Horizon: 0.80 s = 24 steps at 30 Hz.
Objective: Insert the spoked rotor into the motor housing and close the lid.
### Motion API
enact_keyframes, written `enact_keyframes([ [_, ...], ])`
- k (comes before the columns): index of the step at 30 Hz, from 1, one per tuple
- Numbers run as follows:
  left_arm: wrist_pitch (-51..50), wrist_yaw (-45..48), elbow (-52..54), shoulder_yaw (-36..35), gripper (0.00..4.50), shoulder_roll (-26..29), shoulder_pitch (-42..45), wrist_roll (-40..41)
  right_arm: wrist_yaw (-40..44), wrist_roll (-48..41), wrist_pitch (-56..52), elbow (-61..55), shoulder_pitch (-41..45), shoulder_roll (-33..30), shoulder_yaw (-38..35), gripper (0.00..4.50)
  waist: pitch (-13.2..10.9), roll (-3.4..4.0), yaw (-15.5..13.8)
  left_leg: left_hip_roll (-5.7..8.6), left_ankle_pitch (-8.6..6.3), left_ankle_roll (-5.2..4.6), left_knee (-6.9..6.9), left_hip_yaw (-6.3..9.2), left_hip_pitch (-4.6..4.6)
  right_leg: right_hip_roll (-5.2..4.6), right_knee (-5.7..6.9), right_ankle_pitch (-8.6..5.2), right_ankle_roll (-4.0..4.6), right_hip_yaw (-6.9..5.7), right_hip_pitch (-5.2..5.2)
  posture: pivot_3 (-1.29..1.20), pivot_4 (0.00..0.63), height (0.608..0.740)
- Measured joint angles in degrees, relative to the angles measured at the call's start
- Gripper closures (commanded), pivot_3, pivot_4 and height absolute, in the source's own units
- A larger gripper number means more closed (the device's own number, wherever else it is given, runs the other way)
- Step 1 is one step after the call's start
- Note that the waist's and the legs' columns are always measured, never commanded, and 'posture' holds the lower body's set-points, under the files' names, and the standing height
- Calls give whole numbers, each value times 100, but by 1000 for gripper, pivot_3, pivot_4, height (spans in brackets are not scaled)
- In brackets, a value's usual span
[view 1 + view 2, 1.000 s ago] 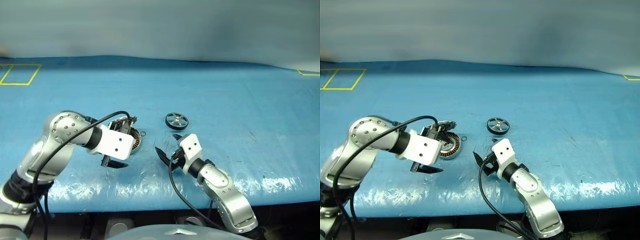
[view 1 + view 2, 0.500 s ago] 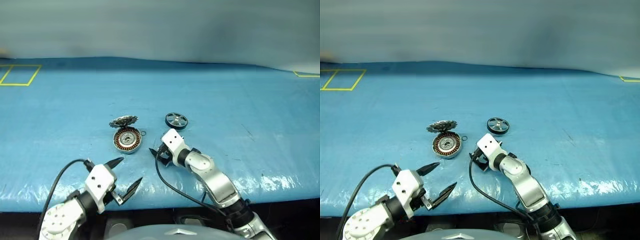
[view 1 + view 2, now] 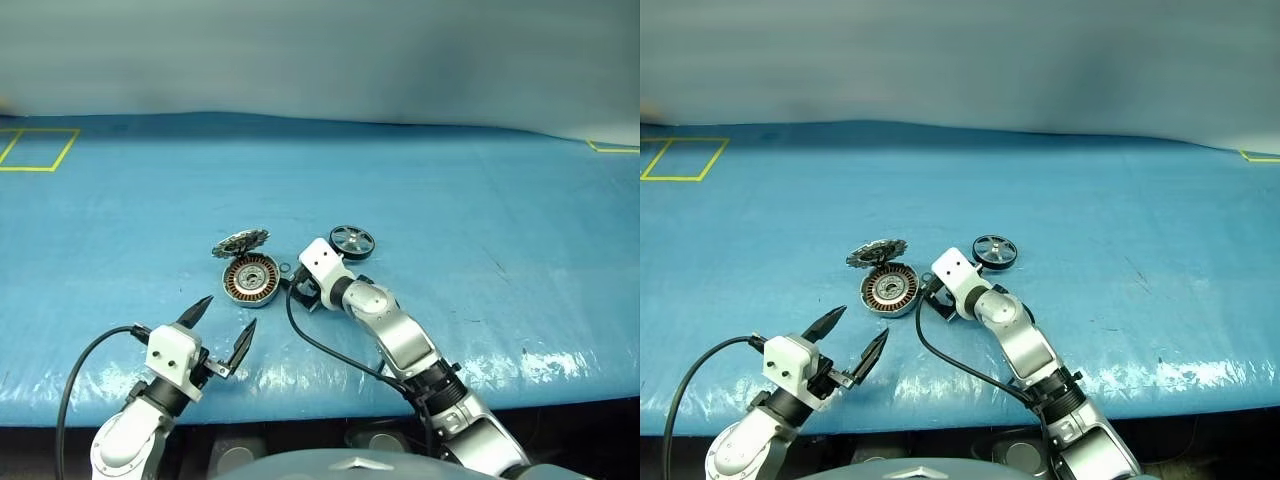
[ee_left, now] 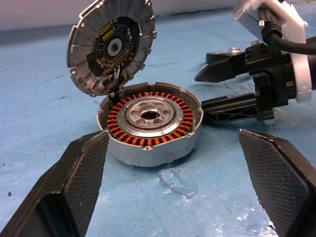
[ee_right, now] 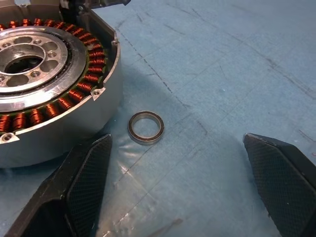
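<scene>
Here the bench (image 3: 480, 190) is stretching across the whole scene, its top covered in a smooth blue sheet that is wrinkling and catching glare along the near edge, with yellow tape outlines (image 3: 38, 148) marking its far left corner.

The right hand (image 4: 217, 89) is reaching in beside the motor housing (image 3: 250, 279), its white shell and black fingers spread open and gripping nothing; in the left wrist view one black fingertip is lying close against the housing's outer wall, though actual contact cannot be told. The left hand (image 3: 222, 324) is hanging nearer the front edge of the bench, well apart from the parts, its two tapered, cross-hatched black fingers (image 4: 81, 173) standing wide open and empty.

The motor housing is sitting flat on the sheet, a squat round silver-grey puck with a ring of copper-brown windings around a bright machined hub with a central bore. The lid (image 4: 111, 47) is standing open, tilted up from the housing's far rim where it is joined, a thin toothed-edge disc showing a dark, patterned inner face.

The spoked rotor (image 3: 352, 240) is lying flat on the bench just beyond the right hand, a dark-rimmed wheel with silvery spokes, apart from the housing.

A small metal ring (image 5: 145, 127) is resting on the sheet just beside the housing's wall.
</scene>
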State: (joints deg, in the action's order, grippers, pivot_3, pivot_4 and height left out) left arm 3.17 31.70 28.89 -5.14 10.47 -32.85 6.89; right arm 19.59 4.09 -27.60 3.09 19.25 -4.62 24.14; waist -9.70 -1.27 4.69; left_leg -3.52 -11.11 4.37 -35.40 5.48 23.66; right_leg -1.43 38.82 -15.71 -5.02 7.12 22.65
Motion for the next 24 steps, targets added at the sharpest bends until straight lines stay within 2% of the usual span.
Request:
enact_keyframes([
  [11,166,-278,-445,158,51,-8,259,162,355,-121,215,382,110,115,-136,0,2,3,34,-1,0,0,14,0,-5,1,0,-1,2,1,1,0,150,740],
  [14,172,-336,-446,244,0,2,296,167,449,-121,335,529,150,153,-128,662,4,4,56,-2,0,0,20,0,-9,3,0,-3,4,0,1,0,150,740],
  [21,64,-590,-412,481,0,4,406,88,524,-96,614,1002,349,318,-96,2891,7,9,70,-2,1,1,12,0,-19,3,0,-2,3,1,6,0,150,740],
  [24,-6,-683,-385,609,0,7,408,45,521,-59,682,1122,418,344,-91,2891,9,8,66,-2,1,1,11,0,-19,3,-1,-2,3,1,11,0,150,740],
])
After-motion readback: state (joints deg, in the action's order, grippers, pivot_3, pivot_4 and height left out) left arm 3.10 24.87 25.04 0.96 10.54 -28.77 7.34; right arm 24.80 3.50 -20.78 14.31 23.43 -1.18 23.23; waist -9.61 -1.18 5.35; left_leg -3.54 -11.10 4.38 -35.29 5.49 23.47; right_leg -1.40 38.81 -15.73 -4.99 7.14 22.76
